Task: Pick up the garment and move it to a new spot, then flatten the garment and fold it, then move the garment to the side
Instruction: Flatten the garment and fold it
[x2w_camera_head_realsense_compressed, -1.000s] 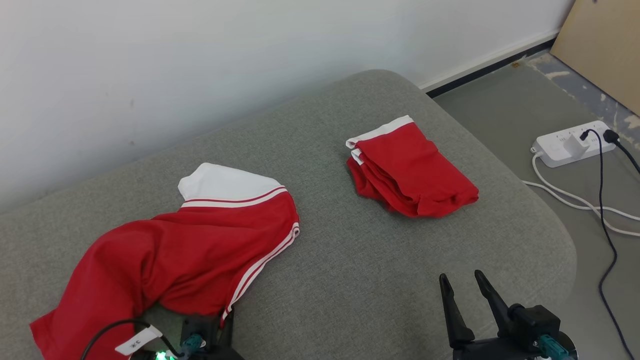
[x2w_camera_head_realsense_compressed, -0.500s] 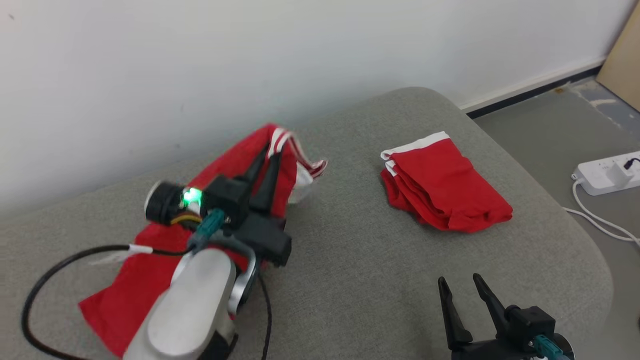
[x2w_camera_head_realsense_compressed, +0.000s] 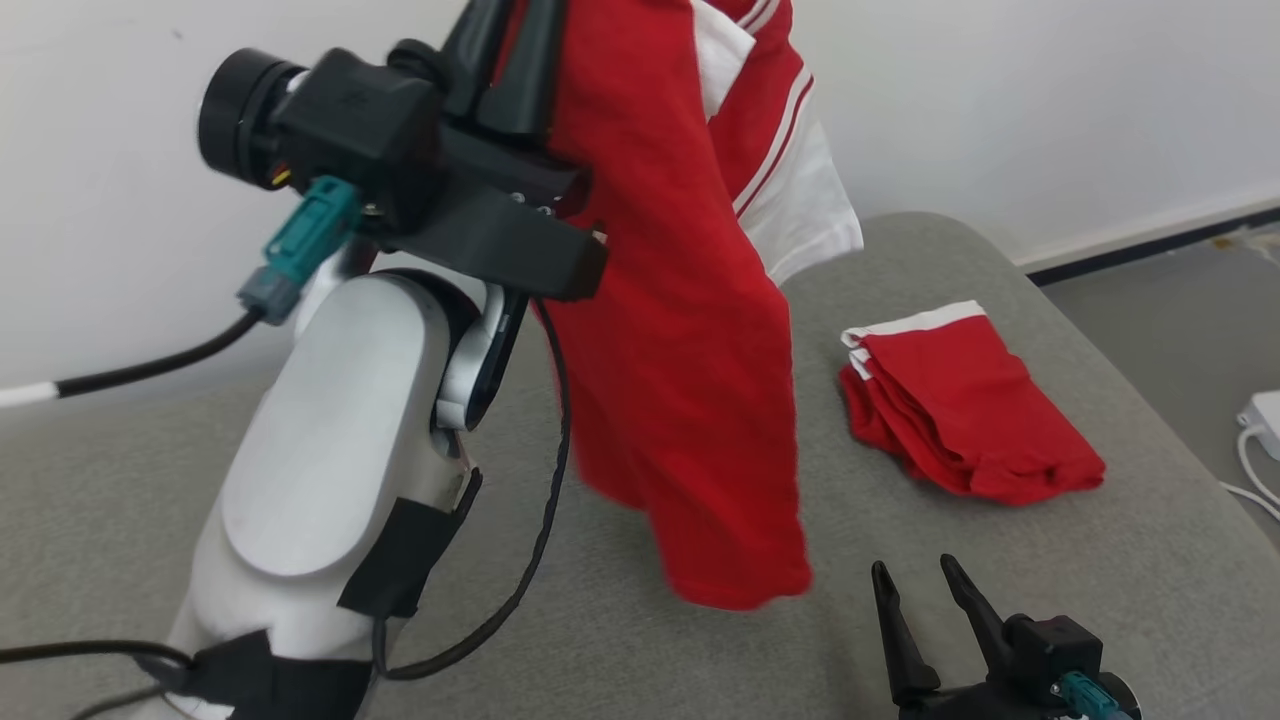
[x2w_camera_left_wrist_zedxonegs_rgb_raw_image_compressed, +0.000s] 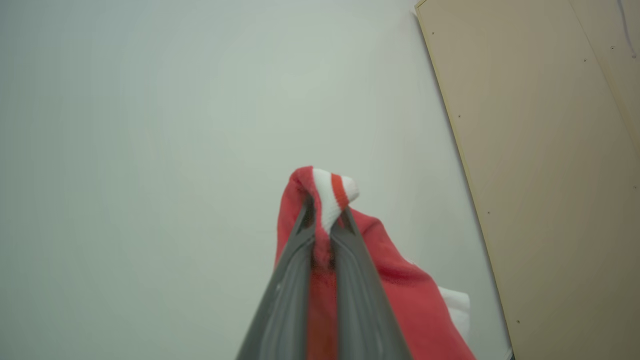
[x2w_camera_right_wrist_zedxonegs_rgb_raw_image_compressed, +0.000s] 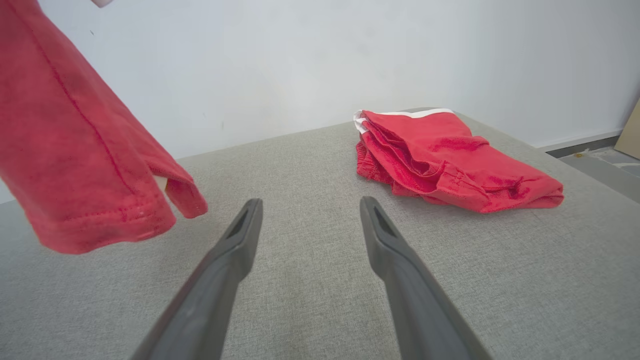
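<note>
The garment (x2w_camera_head_realsense_compressed: 690, 350), red with white stripes and a white band, hangs in the air from my left gripper (x2w_camera_head_realsense_compressed: 515, 40), which is raised high at the upper left. In the left wrist view the left gripper (x2w_camera_left_wrist_zedxonegs_rgb_raw_image_compressed: 322, 220) is shut on a striped edge of the garment (x2w_camera_left_wrist_zedxonegs_rgb_raw_image_compressed: 395, 280). The cloth's lower hem dangles just above the grey cushion (x2w_camera_head_realsense_compressed: 700, 660). My right gripper (x2w_camera_head_realsense_compressed: 915, 575) stands open low at the right, nothing between its fingers. In the right wrist view the right gripper (x2w_camera_right_wrist_zedxonegs_rgb_raw_image_compressed: 310, 205) has the hanging garment (x2w_camera_right_wrist_zedxonegs_rgb_raw_image_compressed: 75, 150) to its left.
A second red garment (x2w_camera_head_realsense_compressed: 960, 400), folded, lies on the cushion's right part and is seen ahead of the right gripper as the folded garment (x2w_camera_right_wrist_zedxonegs_rgb_raw_image_compressed: 440, 155). A white wall runs behind. A power strip (x2w_camera_head_realsense_compressed: 1262, 415) lies on the floor at right. A tan board (x2w_camera_left_wrist_zedxonegs_rgb_raw_image_compressed: 550, 150) leans by the wall.
My left gripper closed on the garment and rose, lifting it off the cushion until it hangs. The head camera has shifted. The right gripper has stayed open but moved a little sideways.
</note>
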